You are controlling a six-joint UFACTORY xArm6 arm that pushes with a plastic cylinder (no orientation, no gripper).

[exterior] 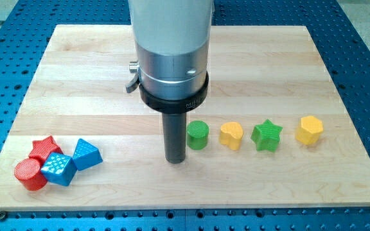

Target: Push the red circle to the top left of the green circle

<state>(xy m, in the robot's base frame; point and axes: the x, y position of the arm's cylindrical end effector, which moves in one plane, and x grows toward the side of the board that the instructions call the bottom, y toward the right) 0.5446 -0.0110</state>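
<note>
The red circle (30, 174) lies at the view's bottom left, touching a red star (44, 147) and a blue cube (59, 169). The green circle (198, 135) stands right of the board's middle. My tip (175, 160) rests on the board just left of the green circle, close to it or touching it, and far to the right of the red circle.
Another blue block (87, 154) lies right of the red star. Right of the green circle stands a row: a yellow heart (231, 135), a green star (266, 135), a yellow hexagon (309, 130). The wooden board (95, 77) sits on a blue perforated table.
</note>
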